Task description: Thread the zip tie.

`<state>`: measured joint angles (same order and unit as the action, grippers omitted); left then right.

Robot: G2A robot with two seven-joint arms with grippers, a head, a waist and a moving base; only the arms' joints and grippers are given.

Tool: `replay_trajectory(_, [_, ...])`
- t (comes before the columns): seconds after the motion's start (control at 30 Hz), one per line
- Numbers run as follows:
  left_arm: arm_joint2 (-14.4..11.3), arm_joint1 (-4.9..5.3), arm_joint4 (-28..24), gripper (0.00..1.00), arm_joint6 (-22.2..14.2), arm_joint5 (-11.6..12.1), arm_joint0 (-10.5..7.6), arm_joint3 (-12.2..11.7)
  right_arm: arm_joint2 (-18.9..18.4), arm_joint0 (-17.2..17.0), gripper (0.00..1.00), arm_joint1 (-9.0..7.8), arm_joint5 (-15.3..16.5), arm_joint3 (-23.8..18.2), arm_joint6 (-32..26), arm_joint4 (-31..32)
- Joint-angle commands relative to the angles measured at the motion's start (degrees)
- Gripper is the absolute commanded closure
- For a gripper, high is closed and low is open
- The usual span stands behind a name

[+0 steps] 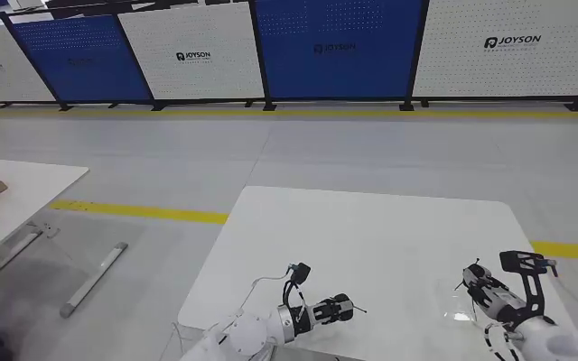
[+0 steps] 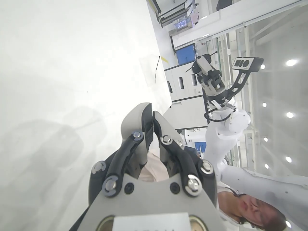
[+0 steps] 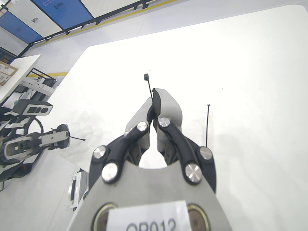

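The right tool (image 3: 153,94) is clenched on the zip tie (image 3: 148,85), head end poking out, over the near right corner of the tabletop (image 3: 240,49). The left tool (image 2: 153,114) — at the near edge, well apart — pinches a thin black strip (image 3: 78,138). A spare tie (image 3: 207,126) lies flat near the right edge. Threading looks unstarted — next, tip and head slot must meet, finely aligned.

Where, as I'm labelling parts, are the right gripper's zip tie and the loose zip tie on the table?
held zip tie (image 3: 146,76), right wrist view, its head.
loose zip tie (image 3: 207,125), right wrist view, mid-strap.
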<state>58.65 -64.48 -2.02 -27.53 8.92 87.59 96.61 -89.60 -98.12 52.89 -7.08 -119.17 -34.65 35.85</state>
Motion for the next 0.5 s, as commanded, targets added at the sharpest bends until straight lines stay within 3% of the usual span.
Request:
replay_trajectory(0.0, [-0.2, -0.17, -0.9, 1.0, 1.5, 0.1, -0.25, 0.5, 0.0, 0.0, 1.0, 0.0, 0.0, 0.0, 0.0, 0.0])
replay_trajectory(0.1, [-0.4, -0.69, -4.9, 1.0, 5.5, 0.7, -0.89, 1.1, 0.0, 0.0, 1.0, 0.0, 0.0, 0.0, 0.0, 0.0])
replay_trajectory(0.2, [-0.7, -0.99, -4.4, 1.0, 9.1, 1.6, -1.4, 1.5, 0.0, 0.0, 1.0, 0.0, 0.0, 0.0, 0.0, 0.0])
replay_trajectory(0.27, [-1.6, -1.11, -2.8, 1.0, 9.5, 0.1, -1.9, 1.6, 0.0, 0.0, 1.0, 0.0, 0.0, 0.0, 0.0, 0.0])
replay_trajectory(0.47, [-1.6, -1.11, -2.8, 1.0, 9.5, 0.1, -1.9, 1.6, 0.0, 0.0, 1.0, 0.0, 0.0, 0.0, 0.0, 0.0])
